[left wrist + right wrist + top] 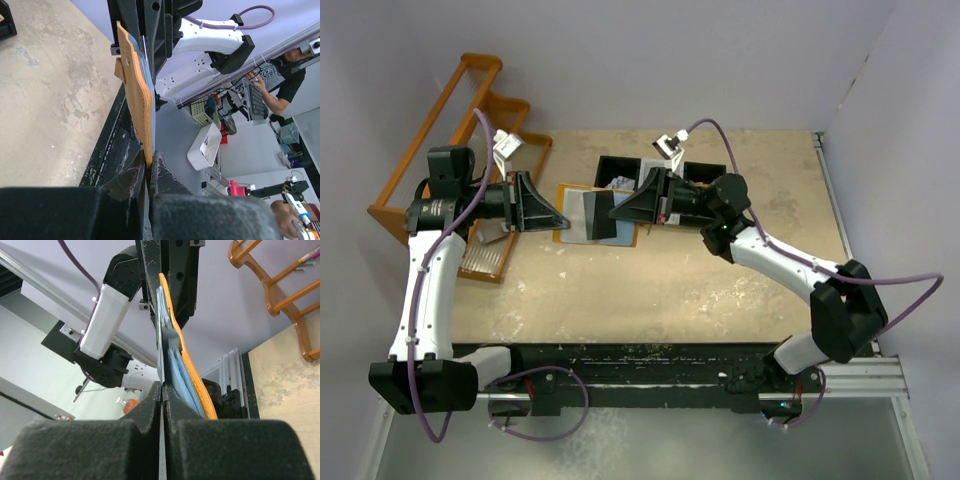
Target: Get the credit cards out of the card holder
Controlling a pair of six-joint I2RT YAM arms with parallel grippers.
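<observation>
Left gripper (563, 221) clamps holder (576, 211), right gripper (620, 212) pinches card (600, 218)
Pull card straight out along slot, left holding firm

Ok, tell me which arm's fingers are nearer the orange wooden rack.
Left. The left fingers pinch the card holder beside the rack; the right fingers pinch a dark card beyond.

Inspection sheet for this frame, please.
Surface: scuffed beige tabletop, whitish marks.
Job's things: tan leather-like bifold card holder held open between the grippers; dark thin card at its right half.
Clutter: black compartment tray with crumpled white scraps; orange wooden rack.
Grippers: left gripper shut on the card holder's edge; right gripper shut on the dark thin card.
Cables: purple cables along both arms.
Surroundings: pale lilac walls; metal rail at near edge.
</observation>
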